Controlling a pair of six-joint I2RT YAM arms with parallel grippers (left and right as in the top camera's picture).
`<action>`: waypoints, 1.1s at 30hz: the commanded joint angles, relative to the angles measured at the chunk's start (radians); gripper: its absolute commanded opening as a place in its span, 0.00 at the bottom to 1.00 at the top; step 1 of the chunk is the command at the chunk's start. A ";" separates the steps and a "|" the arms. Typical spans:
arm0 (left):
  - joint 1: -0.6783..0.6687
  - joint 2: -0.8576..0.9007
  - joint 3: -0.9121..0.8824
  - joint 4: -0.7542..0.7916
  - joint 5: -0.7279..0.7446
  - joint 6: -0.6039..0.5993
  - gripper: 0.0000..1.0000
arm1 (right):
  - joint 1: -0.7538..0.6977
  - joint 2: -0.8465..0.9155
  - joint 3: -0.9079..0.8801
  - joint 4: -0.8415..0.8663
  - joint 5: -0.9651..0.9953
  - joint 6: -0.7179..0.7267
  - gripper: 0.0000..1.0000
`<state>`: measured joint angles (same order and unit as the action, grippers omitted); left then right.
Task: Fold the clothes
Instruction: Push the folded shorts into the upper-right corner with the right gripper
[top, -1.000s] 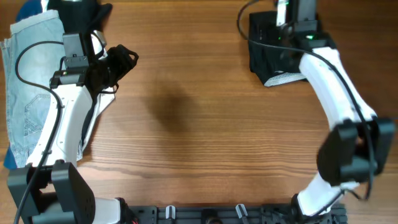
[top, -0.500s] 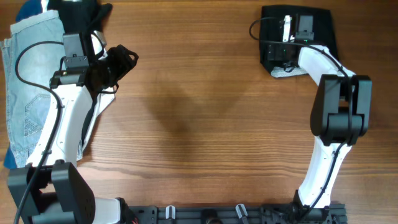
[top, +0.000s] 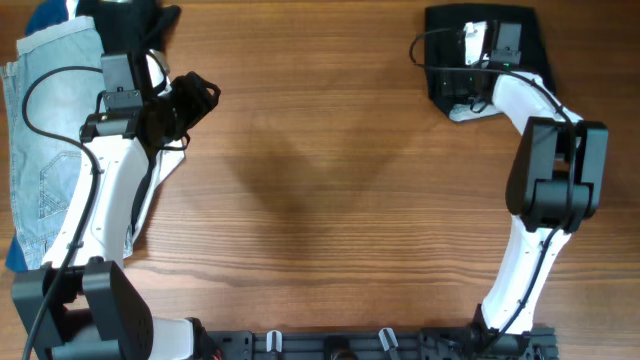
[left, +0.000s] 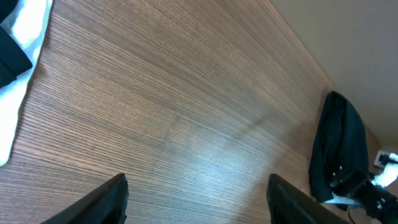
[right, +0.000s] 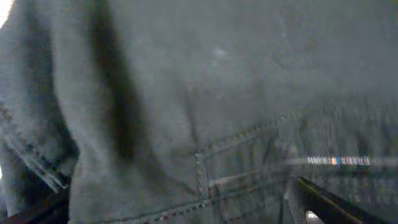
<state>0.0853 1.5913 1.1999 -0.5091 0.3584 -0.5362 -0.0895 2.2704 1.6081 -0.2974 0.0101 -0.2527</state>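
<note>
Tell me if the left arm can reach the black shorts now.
Doubtful. The black shorts lie at the far right corner under the right gripper; the left gripper hovers far left.

Black shorts (top: 530, 40): the right arm (top: 515, 95) hides part from us.
Right wrist view: we see only blurred fabric.
Denim shorts (top: 40, 200): the left arm hides part of them.

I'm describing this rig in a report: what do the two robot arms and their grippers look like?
Both have white shell links joined by bulky black joints. A thin black cable loops along the left arm and another along the right arm. The left gripper and right gripper are black, with dark, blocky fingers.
</note>
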 joint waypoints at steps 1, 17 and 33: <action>-0.003 0.002 0.006 0.003 -0.017 0.012 0.80 | -0.020 -0.158 0.020 -0.078 -0.045 -0.008 1.00; -0.003 0.002 0.006 0.003 -0.020 0.012 1.00 | -0.021 -0.328 0.033 -0.283 -0.159 0.084 1.00; -0.003 0.002 0.006 0.002 -0.020 0.012 1.00 | -0.053 0.071 0.033 -0.069 0.003 0.148 0.99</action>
<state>0.0853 1.5913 1.1999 -0.5091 0.3443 -0.5331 -0.1253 2.2791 1.6424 -0.3752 -0.0395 -0.1349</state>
